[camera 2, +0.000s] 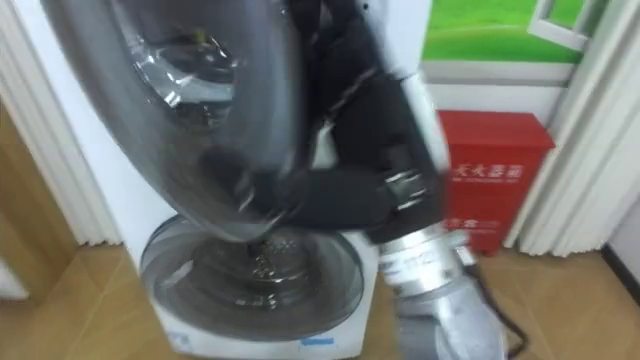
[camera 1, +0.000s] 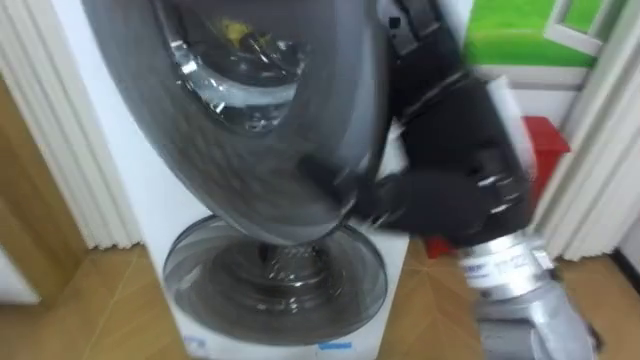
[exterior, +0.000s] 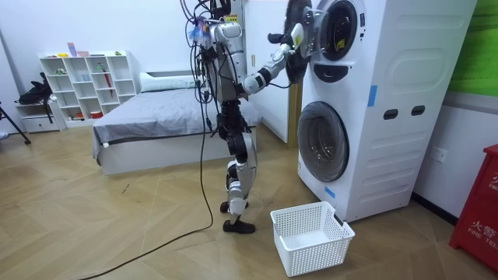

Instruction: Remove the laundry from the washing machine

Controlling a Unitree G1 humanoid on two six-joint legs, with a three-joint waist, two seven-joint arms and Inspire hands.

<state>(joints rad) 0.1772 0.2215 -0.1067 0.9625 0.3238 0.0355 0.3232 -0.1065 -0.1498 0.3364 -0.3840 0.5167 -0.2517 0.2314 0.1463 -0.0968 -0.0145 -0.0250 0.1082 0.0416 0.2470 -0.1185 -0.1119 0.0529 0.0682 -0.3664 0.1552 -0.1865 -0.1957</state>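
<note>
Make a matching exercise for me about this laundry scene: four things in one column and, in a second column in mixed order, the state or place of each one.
Column 1
1. upper door
2. lower door
3. white basket
4. right hand

Column 2
a. on the floor, near the robot's feet
b. swung open
c. at the edge of the open door
d. closed

Pairs: 1-b; 2-d; 3-a; 4-c
</note>
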